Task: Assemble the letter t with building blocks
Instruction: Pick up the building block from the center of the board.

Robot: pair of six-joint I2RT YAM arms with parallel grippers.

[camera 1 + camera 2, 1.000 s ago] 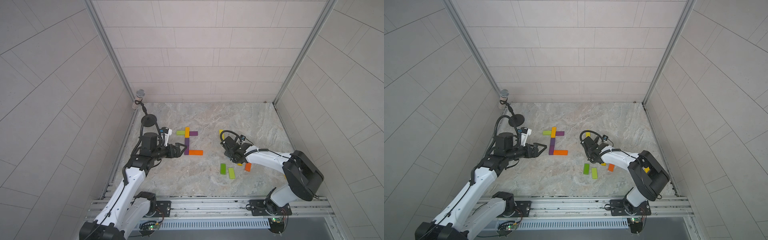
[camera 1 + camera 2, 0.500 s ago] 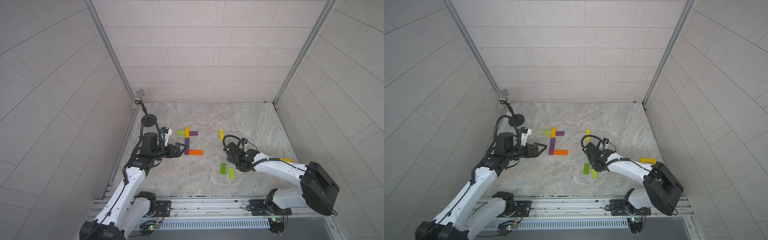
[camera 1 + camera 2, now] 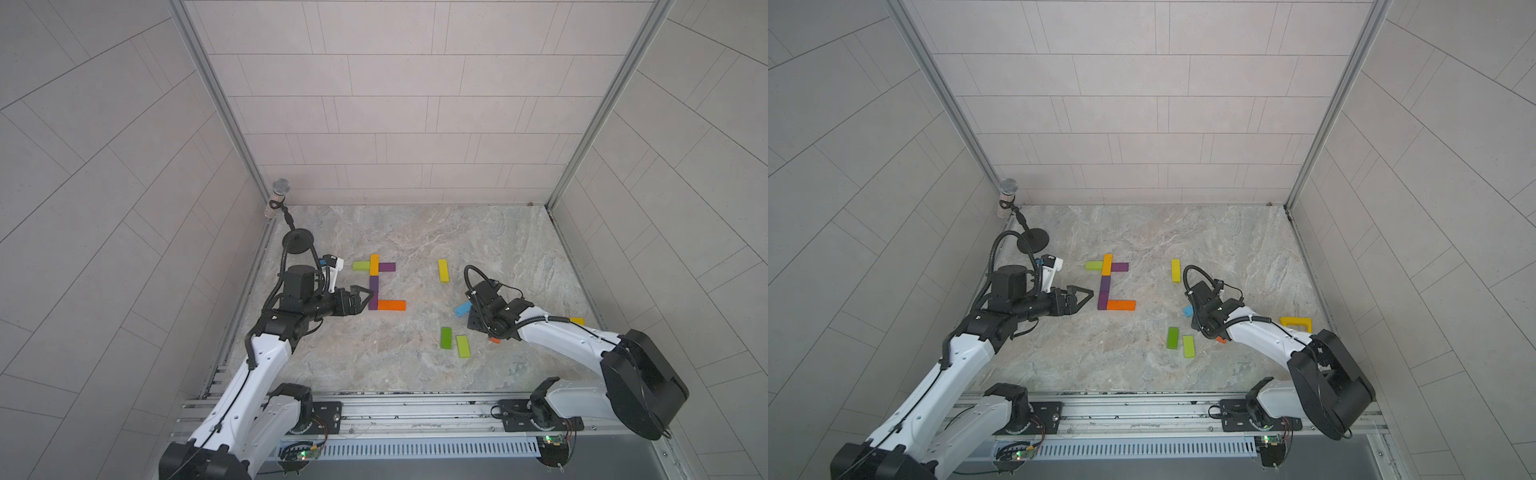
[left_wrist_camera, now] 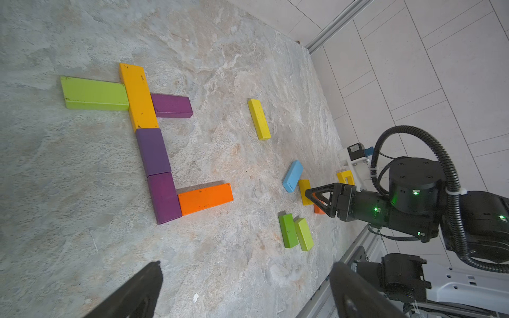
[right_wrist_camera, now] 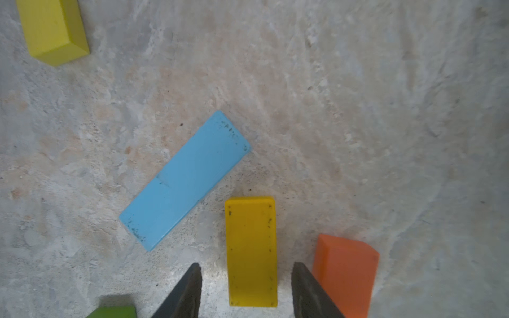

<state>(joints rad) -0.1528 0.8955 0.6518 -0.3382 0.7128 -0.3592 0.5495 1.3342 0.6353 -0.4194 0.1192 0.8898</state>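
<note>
Mid-right in a top view, the half-open, empty right end effector (image 3: 484,326) sits over a flat yellow wooden block (image 5: 250,234), likely light; pinch its long sides

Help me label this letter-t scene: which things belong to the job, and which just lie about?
Job: laid-out letter blocks; loose yellow block; light blue block; green block; lime block; golden block; orange block beside it.
Lying about: microphone on its stand; yellow frame piece.

6 joined blocks (image 3: 373,293) lie left of 6 scattered blocks (image 3: 445,337), well apart.
</note>
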